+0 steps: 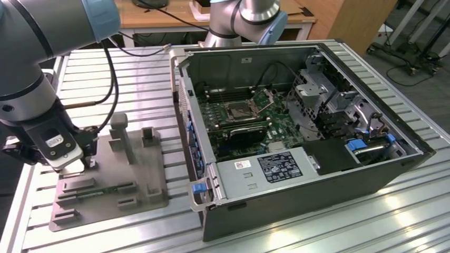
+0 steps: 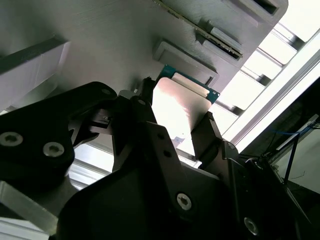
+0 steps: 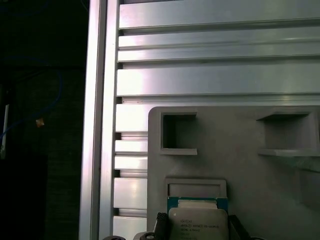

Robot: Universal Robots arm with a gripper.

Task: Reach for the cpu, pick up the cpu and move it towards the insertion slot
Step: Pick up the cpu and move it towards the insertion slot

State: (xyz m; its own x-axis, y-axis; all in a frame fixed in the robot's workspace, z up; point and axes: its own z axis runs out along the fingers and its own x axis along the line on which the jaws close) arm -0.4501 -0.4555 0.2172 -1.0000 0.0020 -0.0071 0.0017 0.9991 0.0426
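Exterior view: gripper [image 1: 72, 164] hangs over the grey tray [image 1: 147, 184], at the tray's edge on the exterior view's left. The insertion slot [image 1: 240, 110], dark square w/ shiny frame, sits in the open PC case [image 1: 365, 174], well apart from the tray.

Second wrist view: cpu [image 2: 181, 107] is flat and square, w/ pale silvery top and thin green edge. It's pinched btwn the two dark fingers [image 2: 150, 135], just beside a tray recess [image 2: 185, 59].

First wrist view: cpu top shows faint print and a green rim, and overlaps that recess's frame.

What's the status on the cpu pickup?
Gripper shut on the cpu at the grey tray. Insertion slot inside the open case, flap up. Case wall stands between.
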